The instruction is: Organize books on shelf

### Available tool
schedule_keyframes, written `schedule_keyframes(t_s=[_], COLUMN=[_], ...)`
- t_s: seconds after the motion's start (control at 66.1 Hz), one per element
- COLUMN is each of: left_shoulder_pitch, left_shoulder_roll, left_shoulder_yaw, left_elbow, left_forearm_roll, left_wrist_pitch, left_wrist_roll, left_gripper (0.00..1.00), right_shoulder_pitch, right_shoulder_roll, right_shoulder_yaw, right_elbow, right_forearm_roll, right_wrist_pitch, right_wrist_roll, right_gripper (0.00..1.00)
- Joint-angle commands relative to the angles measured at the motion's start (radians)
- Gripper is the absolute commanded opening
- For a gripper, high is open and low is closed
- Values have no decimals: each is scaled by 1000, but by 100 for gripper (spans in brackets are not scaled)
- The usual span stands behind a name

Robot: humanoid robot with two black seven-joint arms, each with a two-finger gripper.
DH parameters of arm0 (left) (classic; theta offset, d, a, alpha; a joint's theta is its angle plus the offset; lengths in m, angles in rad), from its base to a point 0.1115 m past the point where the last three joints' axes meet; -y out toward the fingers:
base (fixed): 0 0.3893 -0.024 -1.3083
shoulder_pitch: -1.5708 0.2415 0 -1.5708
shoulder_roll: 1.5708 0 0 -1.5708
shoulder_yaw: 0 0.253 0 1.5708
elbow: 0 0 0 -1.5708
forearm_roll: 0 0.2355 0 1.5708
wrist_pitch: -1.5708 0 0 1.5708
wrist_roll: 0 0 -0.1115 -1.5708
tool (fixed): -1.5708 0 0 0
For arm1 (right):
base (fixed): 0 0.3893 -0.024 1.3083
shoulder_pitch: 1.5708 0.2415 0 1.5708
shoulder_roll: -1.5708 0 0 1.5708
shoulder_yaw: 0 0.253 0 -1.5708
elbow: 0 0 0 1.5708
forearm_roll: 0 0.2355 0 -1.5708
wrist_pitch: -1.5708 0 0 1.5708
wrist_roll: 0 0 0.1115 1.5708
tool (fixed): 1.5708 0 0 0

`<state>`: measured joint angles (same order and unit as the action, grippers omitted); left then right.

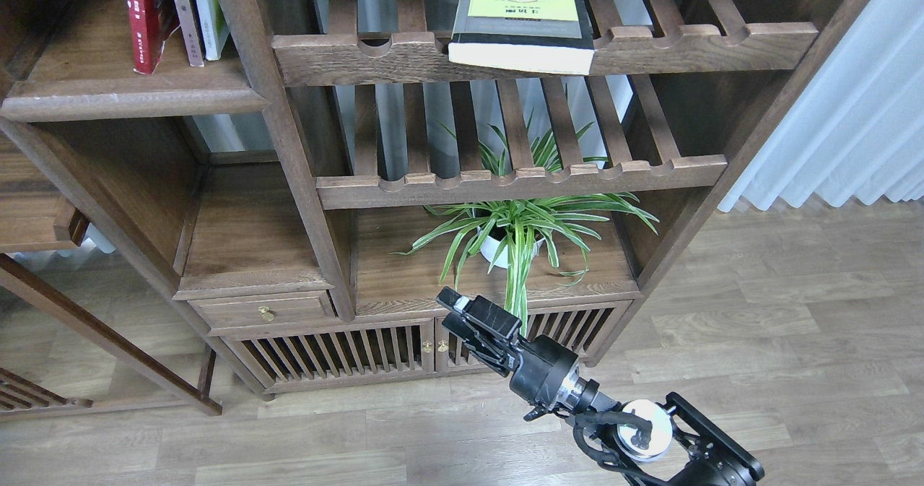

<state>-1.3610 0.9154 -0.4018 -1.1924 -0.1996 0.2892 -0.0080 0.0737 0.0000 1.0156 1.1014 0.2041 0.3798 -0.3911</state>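
Note:
The thick black book with a yellow-green cover panel (522,18) lies flat on the upper slatted rack (693,38), its page edge overhanging the front rail. The red book (141,16) stands upright on the solid dark-brown plank shelf (130,97) at top left, with a thin pale book (182,16) and a white one with green print (210,11) beside it. My right gripper (449,311) is low in front of the cabinet doors, far below the books, its fingers slightly apart and empty. My left gripper is out of view.
A potted spider plant (514,232) sits on the board under the lower slatted rack (520,181), just behind my gripper. Slatted cabinet doors (339,356) and a small drawer (261,311) are below. White curtains (852,132) hang at right over a wood floor.

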Motion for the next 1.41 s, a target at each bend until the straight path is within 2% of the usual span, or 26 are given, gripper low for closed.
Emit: schedule_keyframes(t_s=[0.0, 0.544, 0.665, 0.771, 0.786, 0.817, 0.877, 0.892, 1.028, 1.119, 1.391], left_shoulder_pitch=[20, 149, 174, 178, 178, 178, 178, 178, 183, 183, 183], left_shoulder_roll=[-39, -47, -49, -58, -67, -70, -81, -82, -87, -92, -127], left_shoulder_yaw=[0, -2, -2, -2, -2, -3, -3, -3, -3, -5, -63], left_elbow=[4, 5, 16, 19, 37, 45, 79, 83, 97, 96, 89], left_forearm_roll=[5, 118, 128, 129, 135, 143, 183, 189, 213, 218, 221], left_wrist_pitch=[21, -30, -51, -53, -53, -53, -53, -54, -56, -62, -62], left_wrist_roll=[-35, -63, -89, -93, -96, -98, -116, -118, -130, -136, -164], left_gripper=[9, 13, 14, 15, 21, 27, 45, 47, 55, 63, 70], right_shoulder_pitch=[0, -2, -3, -3, -2, -3, -2, -3, -3, -2, -3], right_shoulder_roll=[0, 0, 0, 0, 0, 0, 0, 0, 0, 0, 0], right_shoulder_yaw=[-2, 0, 0, -2, -2, -2, -2, -2, -2, -2, -9], right_elbow=[0, 6, 6, 6, 6, 6, 6, 6, 6, 6, 6], right_forearm_roll=[0, 0, 0, 0, 0, -2, 0, -2, -2, -2, -2], right_wrist_pitch=[5, 7, 8, 8, 8, 8, 8, 8, 8, 8, 8], right_wrist_roll=[0, 0, 0, 0, 0, 0, 0, 0, 0, 0, 0], right_gripper=[80, 80, 80, 80, 80, 80, 80, 80, 80, 80, 81])
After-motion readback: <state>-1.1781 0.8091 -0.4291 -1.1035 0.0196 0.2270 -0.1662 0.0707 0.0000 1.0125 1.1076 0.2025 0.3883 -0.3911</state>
